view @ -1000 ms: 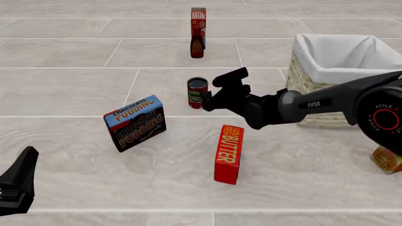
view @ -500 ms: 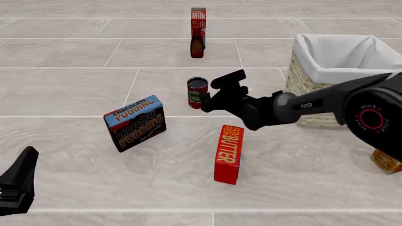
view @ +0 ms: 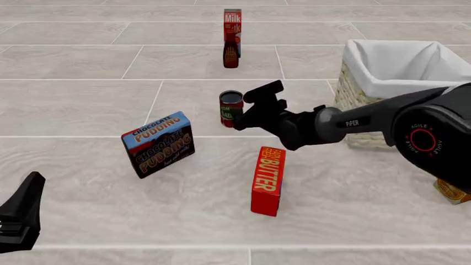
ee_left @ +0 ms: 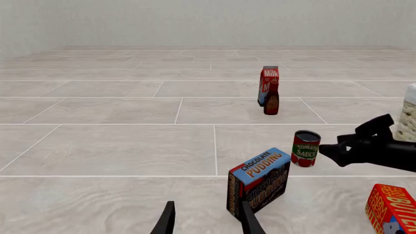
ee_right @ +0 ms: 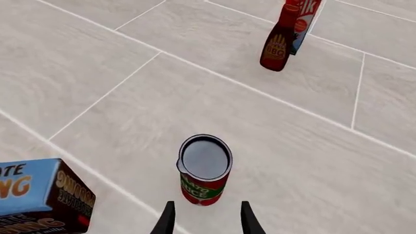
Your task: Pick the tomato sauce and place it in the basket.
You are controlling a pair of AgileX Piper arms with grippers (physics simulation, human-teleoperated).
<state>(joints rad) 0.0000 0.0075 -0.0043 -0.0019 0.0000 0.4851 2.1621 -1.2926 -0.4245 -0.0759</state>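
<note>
Now, right gripper just beside the tomato sauce, jaws parted, nothing between them yet. In my wrist view both fingertips frame the can, which stands upright on the table, near the chocolate pudding box and well short of the basket off to my right.

Handling, as I judge it: a rigid metal can, moderately heavy for its size, smooth-walled, so likely to slip under a weak pinch. Not fragile. Best hold is across the label band at mid-height, jaws square to the round wall; a grip near the dark top risks tipping it.

Left gripper idles low at the near edge, jaws parted a little, holding nothing.

Readable writing: "TOMATO SAUCE" on the can's green-and-white band; "CHOCOLATE PUDDING" on the blue-and-brown box; "BUTTER" on the red box; "Milk" on the carton behind the dark bottle, marked "BBQ"; "PIPER" on my forearm.
</note>
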